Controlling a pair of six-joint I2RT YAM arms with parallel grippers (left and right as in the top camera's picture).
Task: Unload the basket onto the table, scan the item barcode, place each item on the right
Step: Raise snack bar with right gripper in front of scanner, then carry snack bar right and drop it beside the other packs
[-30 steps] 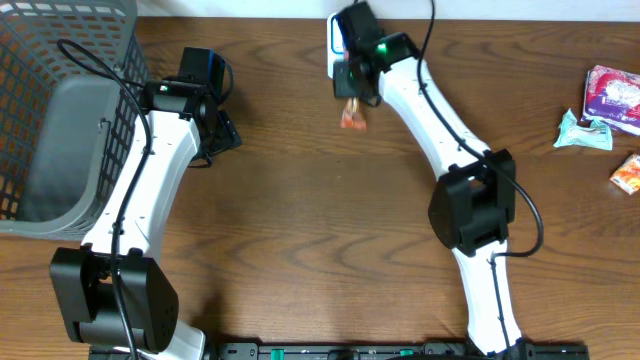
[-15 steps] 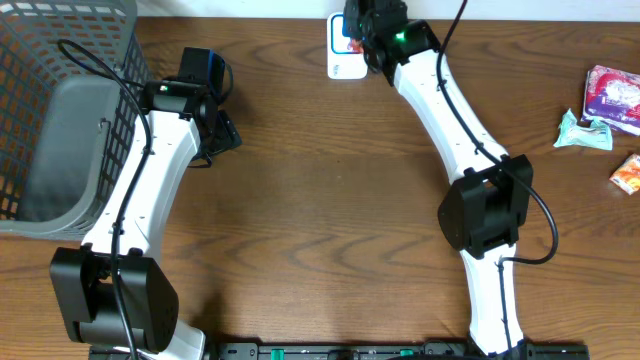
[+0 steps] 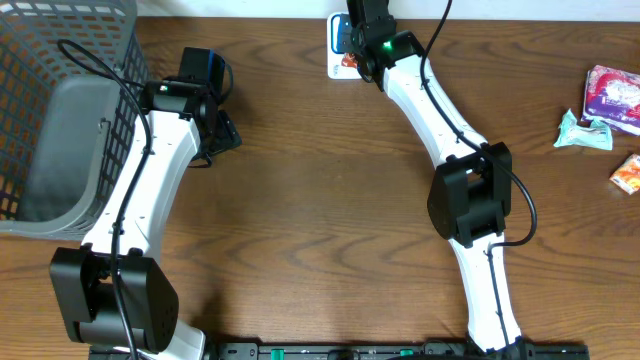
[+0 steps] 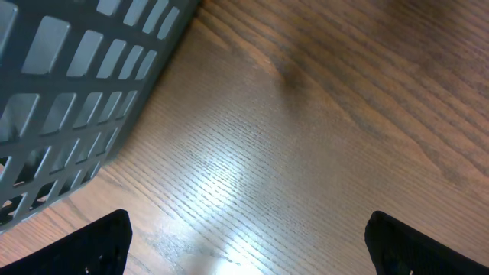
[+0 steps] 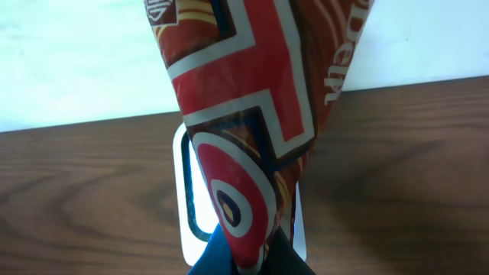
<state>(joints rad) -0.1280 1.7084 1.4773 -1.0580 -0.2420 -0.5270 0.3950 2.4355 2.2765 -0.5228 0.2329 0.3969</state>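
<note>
The item is a red, white and orange snack packet (image 5: 244,114). My right gripper (image 5: 244,258) is shut on its lower end and holds it over the white scanner (image 5: 186,229) at the table's far edge. From overhead, only a bit of the packet (image 3: 348,62) shows beside the right gripper (image 3: 353,52), above the scanner (image 3: 335,45). No barcode shows on the packet. Near the basket, my left gripper (image 3: 222,130) hangs over bare wood. In the left wrist view, the left gripper (image 4: 244,244) is open with its fingers (image 4: 92,244) wide apart and nothing between them.
A grey plastic basket (image 3: 60,110) stands at the far left, its wall (image 4: 69,84) close to my left gripper. At the right edge lie a purple packet (image 3: 612,97), a teal wrapper (image 3: 583,132) and an orange packet (image 3: 627,173).
My right arm has carried the packet away from me, from above the wood in front of the scanner to right over it. The left arm has not moved.
</note>
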